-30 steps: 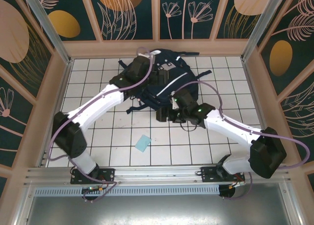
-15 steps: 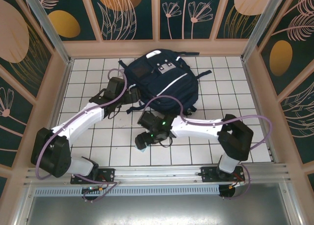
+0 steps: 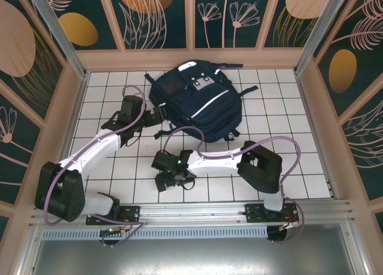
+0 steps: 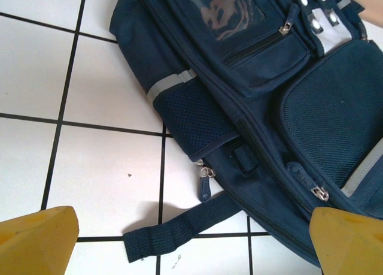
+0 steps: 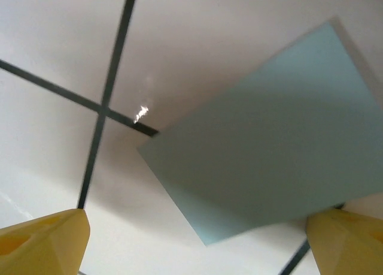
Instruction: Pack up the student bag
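Right gripper (image 5: 194,242), spread wide and empty, is hovering over the blue sheet (image 5: 269,143), seemingly to grasp it; left gripper (image 4: 191,242), likewise, is facing the student bag (image 4: 269,95).

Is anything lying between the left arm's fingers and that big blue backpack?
Nothing visible blocks it. The left fingers, spread open, face the student bag across bare white tile; the bag's own loose strap lies on that tile, close to them.
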Motion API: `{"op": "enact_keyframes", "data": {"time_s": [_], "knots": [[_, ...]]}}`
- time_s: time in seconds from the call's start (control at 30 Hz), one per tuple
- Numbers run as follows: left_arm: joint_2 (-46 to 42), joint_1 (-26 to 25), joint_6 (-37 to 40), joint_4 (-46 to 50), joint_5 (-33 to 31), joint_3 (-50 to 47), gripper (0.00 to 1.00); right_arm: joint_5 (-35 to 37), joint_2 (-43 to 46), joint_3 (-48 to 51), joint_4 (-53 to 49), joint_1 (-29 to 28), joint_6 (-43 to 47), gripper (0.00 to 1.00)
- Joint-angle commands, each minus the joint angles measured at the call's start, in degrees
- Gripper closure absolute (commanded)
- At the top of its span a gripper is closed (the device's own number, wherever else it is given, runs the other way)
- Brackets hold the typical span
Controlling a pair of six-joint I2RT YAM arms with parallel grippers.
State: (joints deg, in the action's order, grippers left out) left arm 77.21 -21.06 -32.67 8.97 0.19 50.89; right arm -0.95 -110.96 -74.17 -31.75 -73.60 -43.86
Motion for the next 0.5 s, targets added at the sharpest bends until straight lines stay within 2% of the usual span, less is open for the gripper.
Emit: {"op": "enact_keyframes", "data": {"time_s": [0.0, 0.1, 0.2, 0.4, 0.47], "knots": [[-2.05, 0.79, 0.41, -1.66, 0.18, 0.27, 0.02, 6.72, -4.89, -6.56, -0.33, 0.13, 0.87, 0.06], [-2.95, 1.68, 0.19, -2.44, 0.92, -0.58, 0.02, 11.54, -8.57, -12.80, -4.92, -0.06, 2.92, 0.07], [-2.28, 4.02, -0.36, -3.94, 4.25, -1.17, 0.02, 16.05, -9.82, -15.11, -8.23, -0.93, 3.50, 0.08], [0.91, 7.43, -1.79, -4.31, 7.09, -0.03, 0.02, 16.22, -9.70, -12.03, -8.61, -1.38, 2.77, 0.16], [1.06, 7.42, -1.79, -4.31, 6.58, 0.31, 0.01, 16.14, -9.45, -10.74, -8.68, -1.40, 2.16, 0.24]]}}
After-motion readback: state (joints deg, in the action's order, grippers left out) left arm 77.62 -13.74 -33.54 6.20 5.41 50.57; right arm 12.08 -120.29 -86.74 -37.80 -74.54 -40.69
